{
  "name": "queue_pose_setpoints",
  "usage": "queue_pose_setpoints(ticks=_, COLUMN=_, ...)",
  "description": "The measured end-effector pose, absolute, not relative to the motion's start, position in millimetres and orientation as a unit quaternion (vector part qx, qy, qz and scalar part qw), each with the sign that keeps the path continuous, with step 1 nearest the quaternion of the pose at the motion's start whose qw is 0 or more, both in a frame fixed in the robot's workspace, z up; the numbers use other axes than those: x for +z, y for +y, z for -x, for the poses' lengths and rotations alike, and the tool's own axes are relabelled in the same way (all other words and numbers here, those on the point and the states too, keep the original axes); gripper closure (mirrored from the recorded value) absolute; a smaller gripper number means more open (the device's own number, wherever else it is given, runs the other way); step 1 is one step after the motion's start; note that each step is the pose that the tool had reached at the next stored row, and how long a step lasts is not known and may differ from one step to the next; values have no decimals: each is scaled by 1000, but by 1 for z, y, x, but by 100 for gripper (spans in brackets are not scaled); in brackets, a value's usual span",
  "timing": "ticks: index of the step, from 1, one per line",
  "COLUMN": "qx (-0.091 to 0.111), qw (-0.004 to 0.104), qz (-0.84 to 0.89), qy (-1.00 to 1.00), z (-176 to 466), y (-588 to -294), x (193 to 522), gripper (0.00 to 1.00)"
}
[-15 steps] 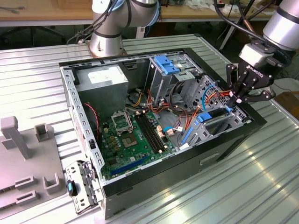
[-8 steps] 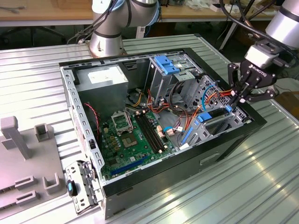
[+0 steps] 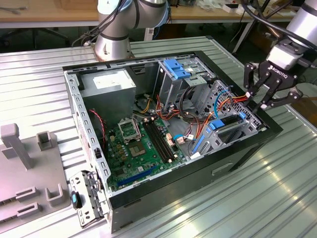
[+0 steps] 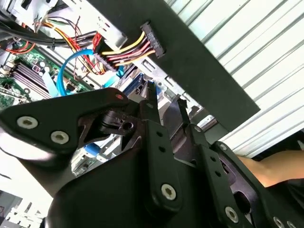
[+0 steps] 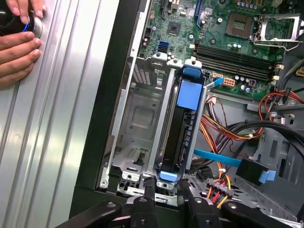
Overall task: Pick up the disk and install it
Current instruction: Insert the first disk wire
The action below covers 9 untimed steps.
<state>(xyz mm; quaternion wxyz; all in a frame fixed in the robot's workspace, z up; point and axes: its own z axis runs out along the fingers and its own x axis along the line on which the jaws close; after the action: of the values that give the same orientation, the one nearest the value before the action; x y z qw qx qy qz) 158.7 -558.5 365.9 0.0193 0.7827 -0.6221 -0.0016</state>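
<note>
Disk (image 5: 183, 128) on edge in drive cage (image 5: 137, 118), long axis toward pincer (image 5: 166, 186)

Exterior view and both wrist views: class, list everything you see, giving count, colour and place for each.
table: one, silver ribbed metal, under everything.
computer case: one, black, open, on the table.
motherboard: one, green, on the case floor.
power supply: one, grey, in a case corner.
disk: one, dark in a blue carrier, standing inside the case.
cables: many, orange, red, yellow, black, beside the disk.
person's hands: two, on the table beside the case.
fingers: two, black, apart, close to the disk's blue end.
</note>
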Motion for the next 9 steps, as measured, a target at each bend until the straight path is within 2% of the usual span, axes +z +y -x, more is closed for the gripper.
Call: queue_pose_setpoints(ticks=9, qx=0, qw=20, qz=-836, qy=-548, z=-161, y=-558, x=366, gripper=67)
